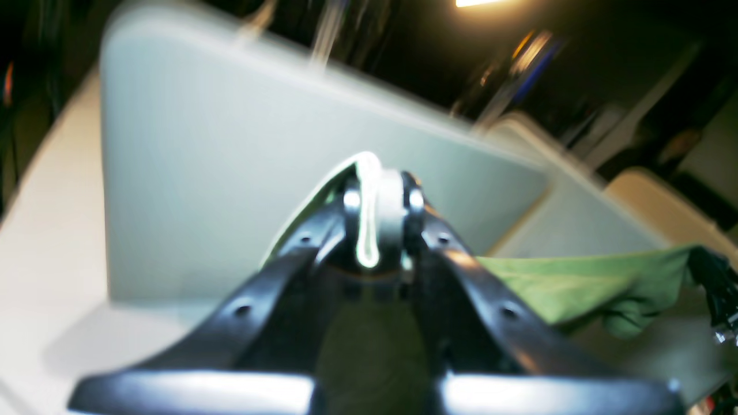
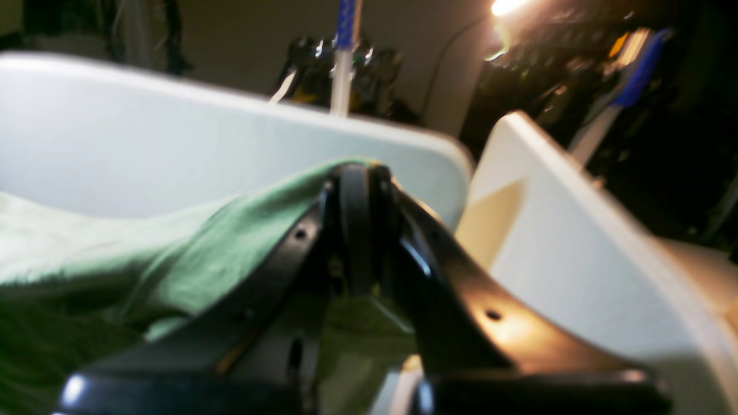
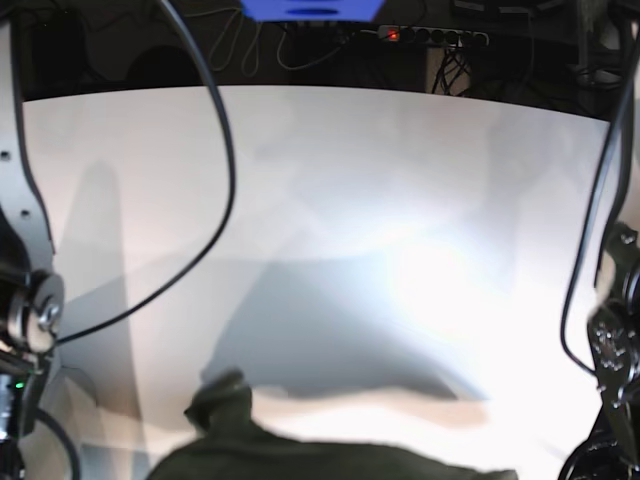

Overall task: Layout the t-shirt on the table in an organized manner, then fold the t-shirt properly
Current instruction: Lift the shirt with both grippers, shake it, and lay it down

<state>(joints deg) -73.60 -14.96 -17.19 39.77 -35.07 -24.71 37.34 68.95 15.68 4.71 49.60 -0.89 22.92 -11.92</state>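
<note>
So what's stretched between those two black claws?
The olive-green cotton t-shirt spans between them. The left wrist view shows it running from the shut left gripper towards the other arm; the right gripper pinches its other end.

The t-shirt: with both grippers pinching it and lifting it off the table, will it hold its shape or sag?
Probably sag. The t-shirt droops in a wrinkled curve away from the right gripper, so it looks floppy. A thin pinch in the left gripper seems to carry it, suggesting little weight. In the base view its bulk hangs low over the table.
</note>
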